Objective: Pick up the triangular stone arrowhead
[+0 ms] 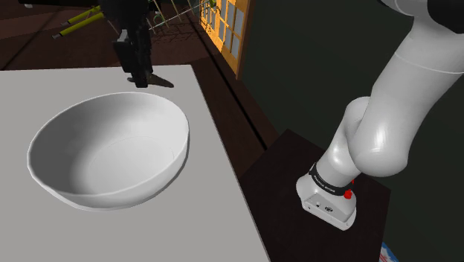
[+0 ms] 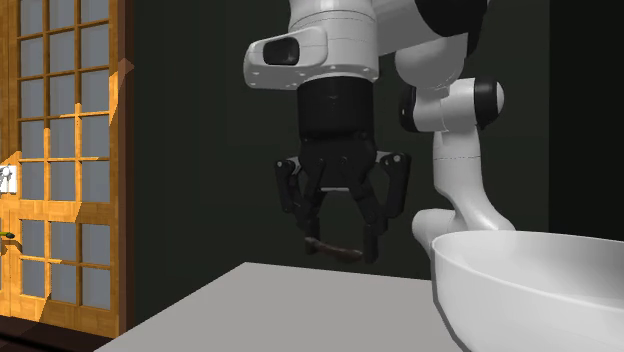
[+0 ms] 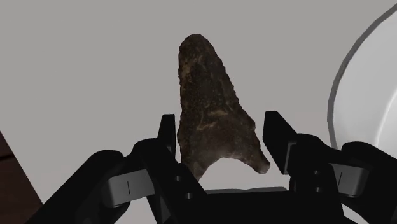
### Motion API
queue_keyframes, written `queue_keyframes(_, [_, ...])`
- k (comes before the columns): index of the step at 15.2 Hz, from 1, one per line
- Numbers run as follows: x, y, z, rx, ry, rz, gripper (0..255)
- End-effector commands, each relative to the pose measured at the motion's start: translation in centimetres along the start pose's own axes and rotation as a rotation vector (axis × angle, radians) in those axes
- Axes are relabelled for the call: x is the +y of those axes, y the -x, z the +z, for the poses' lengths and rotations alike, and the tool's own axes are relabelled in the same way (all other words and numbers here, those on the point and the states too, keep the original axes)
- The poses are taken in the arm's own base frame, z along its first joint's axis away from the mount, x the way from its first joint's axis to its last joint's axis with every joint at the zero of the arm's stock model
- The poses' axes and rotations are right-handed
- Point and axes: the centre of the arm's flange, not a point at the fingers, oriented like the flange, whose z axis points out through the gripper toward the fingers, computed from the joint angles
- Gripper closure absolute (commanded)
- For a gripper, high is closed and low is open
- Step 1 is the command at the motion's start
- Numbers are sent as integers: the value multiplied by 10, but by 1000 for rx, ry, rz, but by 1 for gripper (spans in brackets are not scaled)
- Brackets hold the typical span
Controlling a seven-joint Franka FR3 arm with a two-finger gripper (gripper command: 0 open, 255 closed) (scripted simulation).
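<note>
Table point(image 1: 212, 205): pale slab below the hand, well below the fingertips.

Bowl point(image 1: 111, 160): large, white, empty. It stands to one side of the hand, near but apart from it.

Gripper point(image 2: 343, 245): fingers point down and are closed on the arrowhead, one on each long edge near the base.

Arrowhead point(image 3: 210, 108): dark, mottled stone. It lies flat between the fingertips and appears clear of the table, tip pointing away from the palm and notched base toward it.

Risks, as judged:
1. The edges taper and are rough, so the pads bear on slanting faces. The squeeze could push the stone out tip-first.
2. One finger seems to meet only a corner barb, so the stone could pivot.
3. A sideways swing toward the bowl could clip its rim.
4. A drop would mean regrasping.
</note>
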Motion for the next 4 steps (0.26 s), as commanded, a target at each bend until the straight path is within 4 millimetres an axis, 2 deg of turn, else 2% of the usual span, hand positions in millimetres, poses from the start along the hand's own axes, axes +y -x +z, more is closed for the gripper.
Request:
queue_keyframes(1, [-1, 1, -12, 0, 0, 0, 255])
queue_keyframes(4, [-1, 1, -18, 0, 0, 0, 255])
